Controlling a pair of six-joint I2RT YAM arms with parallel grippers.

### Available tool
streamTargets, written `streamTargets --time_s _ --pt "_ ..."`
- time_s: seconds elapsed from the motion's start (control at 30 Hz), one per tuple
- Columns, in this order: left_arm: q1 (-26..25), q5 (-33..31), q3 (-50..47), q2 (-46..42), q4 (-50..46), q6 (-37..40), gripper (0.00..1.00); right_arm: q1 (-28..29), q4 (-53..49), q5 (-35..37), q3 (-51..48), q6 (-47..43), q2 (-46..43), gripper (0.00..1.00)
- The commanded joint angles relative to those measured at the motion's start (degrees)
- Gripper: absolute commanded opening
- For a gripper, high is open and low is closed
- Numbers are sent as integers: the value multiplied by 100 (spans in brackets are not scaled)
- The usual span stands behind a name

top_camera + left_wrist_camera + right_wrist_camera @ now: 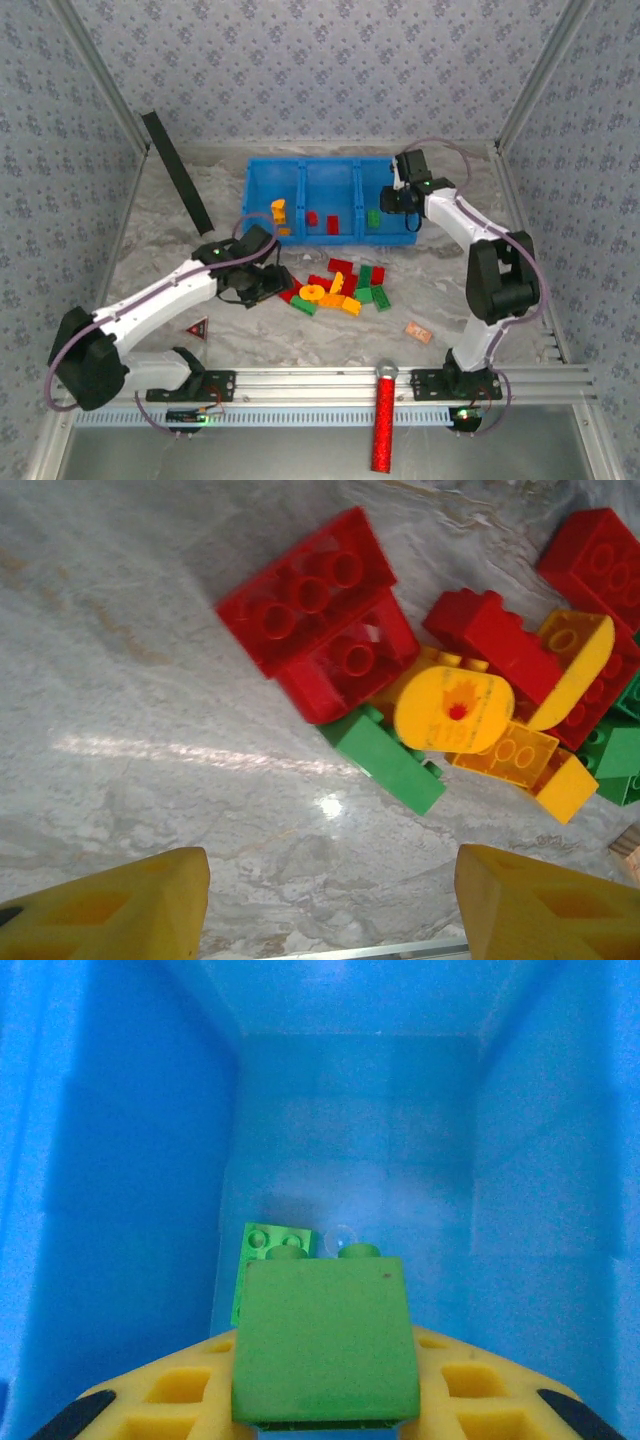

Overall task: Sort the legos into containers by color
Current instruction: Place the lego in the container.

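Two yellow fingers (110, 905) of the left claw (330, 910) were cut off by the frame edge of its wrist view, and the pile of legos (450, 680) ran out of that frame on the right. From above, the right claw (405, 200) had its tips hidden behind its own body. The left claw stood open, fingers well apart, over bare table (150, 680), holding and touching nothing, just left of the pile. The right claw was opening around a green brick (325, 1340), hanging within the right compartment of the blue containers (262, 195), above a second green brick (272, 1260) lying on its floor. Loose legos lay heaped on the table near the bin: red, green and yellow-orange bricks, studded, plus a rounded yellow piece (455, 710) with a red mark. In the bin, a yellow brick (278, 212) sat in the left compartment and two red bricks (312, 218) in the middle one.
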Motion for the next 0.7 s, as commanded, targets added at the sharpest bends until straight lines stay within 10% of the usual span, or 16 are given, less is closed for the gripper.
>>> streamTargets --time_s 0.0,0.67 --pt "-152 -149 573 289 6 887 66 -41 -30 -157 353 -159 333 34" --pt "-693 -385 1877 1899 2 5599 65 -39 -525 -292 960 -324 1039 42"
